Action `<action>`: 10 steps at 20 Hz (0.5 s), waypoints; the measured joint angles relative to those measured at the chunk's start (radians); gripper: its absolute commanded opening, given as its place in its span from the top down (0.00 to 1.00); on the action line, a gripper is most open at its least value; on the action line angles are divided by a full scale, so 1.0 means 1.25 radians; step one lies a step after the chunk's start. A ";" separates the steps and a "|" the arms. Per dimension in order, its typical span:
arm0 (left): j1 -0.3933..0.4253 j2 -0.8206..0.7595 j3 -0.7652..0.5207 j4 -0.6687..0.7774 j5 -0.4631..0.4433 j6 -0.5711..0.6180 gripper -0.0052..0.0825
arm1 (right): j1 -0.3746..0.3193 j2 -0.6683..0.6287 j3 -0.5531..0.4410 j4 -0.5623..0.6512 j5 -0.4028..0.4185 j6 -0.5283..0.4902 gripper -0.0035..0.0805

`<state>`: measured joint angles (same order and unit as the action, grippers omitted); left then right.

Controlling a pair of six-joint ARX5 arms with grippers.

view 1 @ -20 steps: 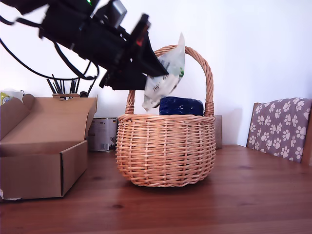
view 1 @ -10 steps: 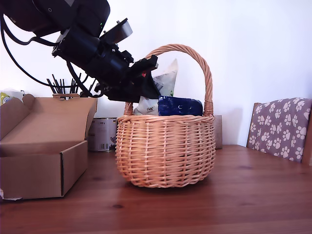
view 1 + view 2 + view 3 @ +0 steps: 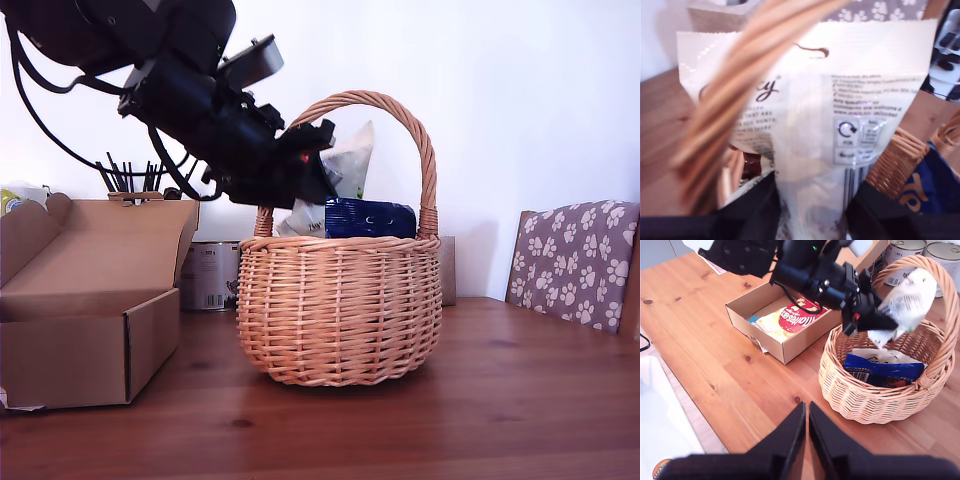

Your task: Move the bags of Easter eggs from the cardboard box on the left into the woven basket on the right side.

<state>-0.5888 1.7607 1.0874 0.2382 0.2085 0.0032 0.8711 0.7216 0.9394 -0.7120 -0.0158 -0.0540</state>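
You can see my first gripper (image 3: 325, 180) clamped on a crinkly white plastic packet with grey print (image 3: 345, 170), holding it under the arched handle of the round light-brown wicker basket (image 3: 340, 310), just above a dark blue glossy packet (image 3: 370, 217) already lying inside. My second gripper (image 3: 806, 427) hangs high over the wooden table (image 3: 715, 340) with its fingers pressed together and nothing between them. The low brown cardboard box (image 3: 782, 347), at the exterior view's left beside the basket, has a red-and-yellow packet (image 3: 792, 317) in it.

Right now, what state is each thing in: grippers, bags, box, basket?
My first gripper: shut on the white bag, above the woven basket.
My second gripper: shut, empty.
Blue bag: lying in the basket.
Cardboard box: lid open, a red and yellow packet inside.
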 measured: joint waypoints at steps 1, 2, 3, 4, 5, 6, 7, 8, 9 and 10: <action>-0.001 0.011 0.000 -0.006 0.002 0.000 0.61 | 0.000 0.000 0.000 0.000 0.000 0.000 0.97; -0.001 0.020 0.000 -0.009 0.002 0.000 0.61 | 0.000 0.000 0.000 -0.001 0.000 0.000 0.97; -0.002 0.024 0.000 -0.013 0.002 0.000 0.59 | 0.000 0.000 0.000 0.000 0.000 0.000 0.97; -0.004 0.024 0.000 -0.015 0.000 0.000 0.53 | 0.000 0.000 0.000 -0.001 0.000 0.000 0.97; -0.005 0.024 0.002 -0.015 0.000 0.000 0.47 | 0.000 0.000 0.000 -0.002 0.000 0.000 0.97; -0.005 0.024 0.005 -0.024 0.003 0.000 0.41 | 0.000 0.000 0.000 -0.005 -0.001 0.000 0.97; -0.005 0.024 0.012 -0.047 0.009 0.000 0.37 | 0.000 0.000 0.000 -0.007 -0.001 0.000 0.97; -0.005 0.024 0.024 -0.077 0.016 0.000 0.35 | 0.000 0.000 0.000 -0.006 -0.001 0.000 0.97; -0.005 0.024 0.042 -0.111 0.023 0.000 0.34 | 0.000 0.000 0.000 -0.006 -0.001 0.000 0.97; -0.004 0.024 0.064 -0.144 0.025 0.000 0.35 | 0.000 0.000 0.000 -0.006 -0.001 0.000 0.97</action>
<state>-0.5941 1.7908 1.1671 0.0582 0.2398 0.0036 0.8711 0.7216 0.9394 -0.7200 -0.0170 -0.0540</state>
